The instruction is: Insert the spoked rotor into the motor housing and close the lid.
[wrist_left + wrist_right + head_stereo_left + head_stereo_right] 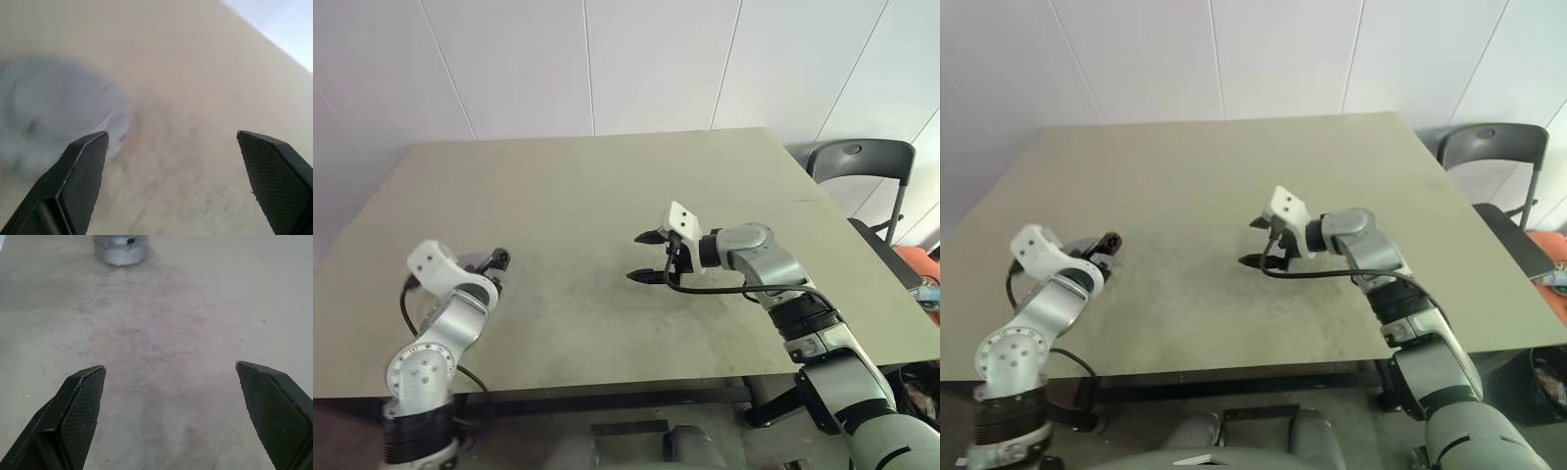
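Seen from the head, a drab table (pixel 607 196) stands before white wall panels, with a dark chair (pixel 862 162) past its far right corner. The left gripper (pixel 489 266) hangs over the table's left part, and the right gripper (pixel 639 257) hovers over the table's middle, pointing left, its jaws spread wide and empty. In the left wrist view, two black fingers (pixel 83 171) stand far apart with nothing between them, above the tabletop, where a blurred grey-blue patch (pixel 54 112) is too smeared to identify. In the right wrist view, the fingers (pixel 78 411) are likewise wide apart and hold nothing. Beyond them lies scuffed tabletop and a silvery cylinder (pixel 120 249), probably the motor housing. Where the spoked rotor and lid lie, I cannot tell. By judgement, the rotor is a stiff, smooth metal ring, fairly light. It is best pinched across its outer rim, never by the spokes, and kept level.
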